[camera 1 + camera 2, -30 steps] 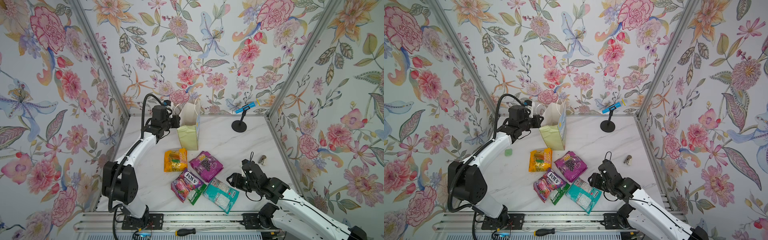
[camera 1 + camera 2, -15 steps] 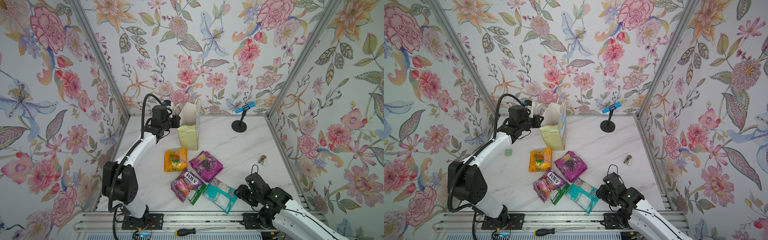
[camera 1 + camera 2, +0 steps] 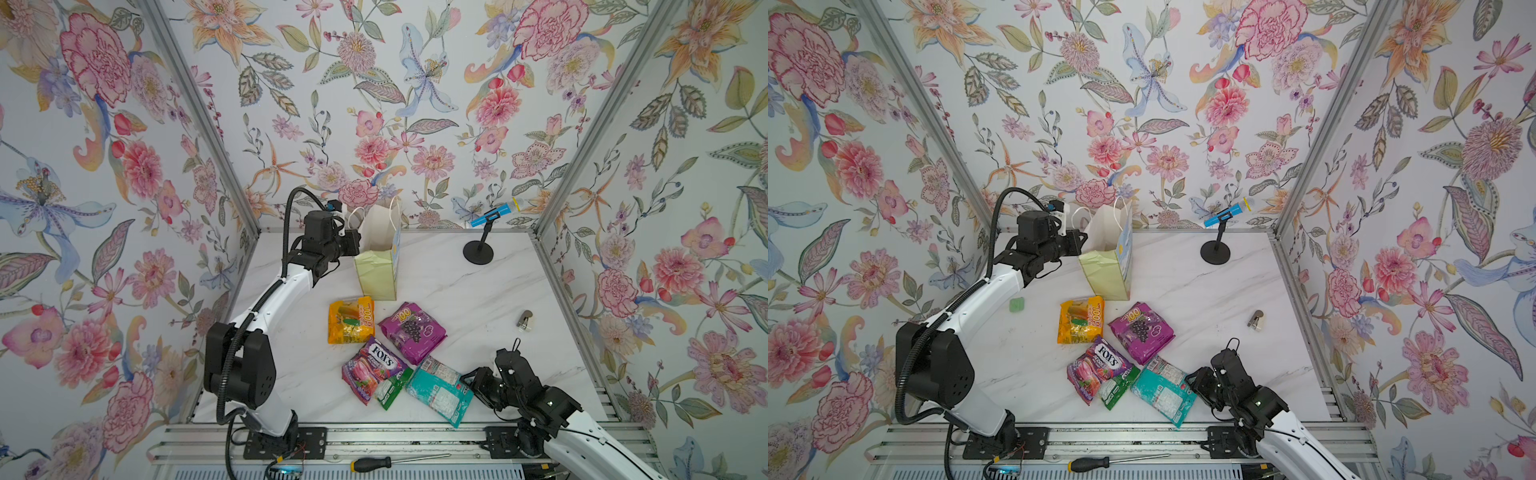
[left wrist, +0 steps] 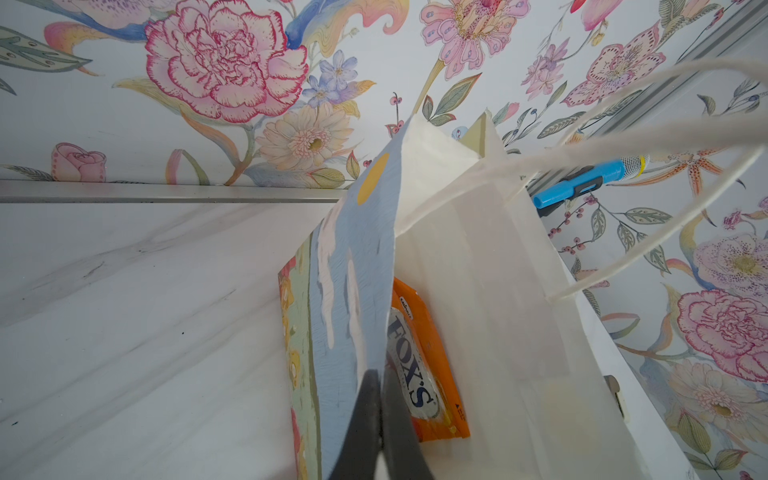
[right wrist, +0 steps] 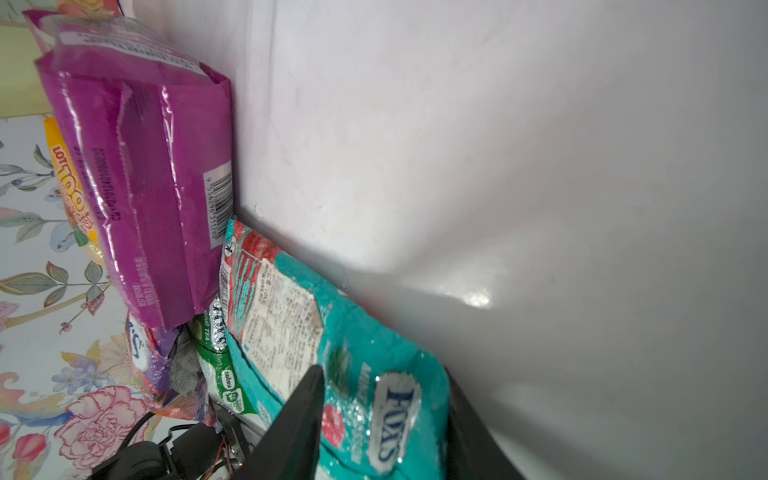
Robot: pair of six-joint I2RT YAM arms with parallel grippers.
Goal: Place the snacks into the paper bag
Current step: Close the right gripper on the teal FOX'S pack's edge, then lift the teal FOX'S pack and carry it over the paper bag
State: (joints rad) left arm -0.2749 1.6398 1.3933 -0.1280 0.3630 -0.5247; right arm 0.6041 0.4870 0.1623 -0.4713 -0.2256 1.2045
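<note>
The paper bag (image 3: 376,272) (image 3: 1106,270) stands upright at the back of the table. My left gripper (image 3: 353,243) (image 4: 379,374) is shut on the rim of its blue-printed face. An orange FOX'S packet (image 4: 432,361) lies inside the bag. In front of the bag lie an orange-yellow packet (image 3: 350,319), a purple grape packet (image 3: 411,332), a purple-red FOX'S packet (image 3: 370,370), a green packet (image 3: 392,386) and a teal packet (image 3: 438,390) (image 5: 291,316). My right gripper (image 3: 467,380) (image 5: 382,374) is low on the table, closing on the teal packet's right end.
A blue microphone on a black stand (image 3: 478,249) is at the back right. A small metal clip (image 3: 524,321) lies near the right wall, and a small green square (image 3: 1016,304) lies under the left arm. A screwdriver (image 3: 374,463) rests on the front rail.
My right gripper has dropped lower and nearer the front edge, and its jaws have narrowed onto the teal packet's end. The left arm and the bag have not moved.
</note>
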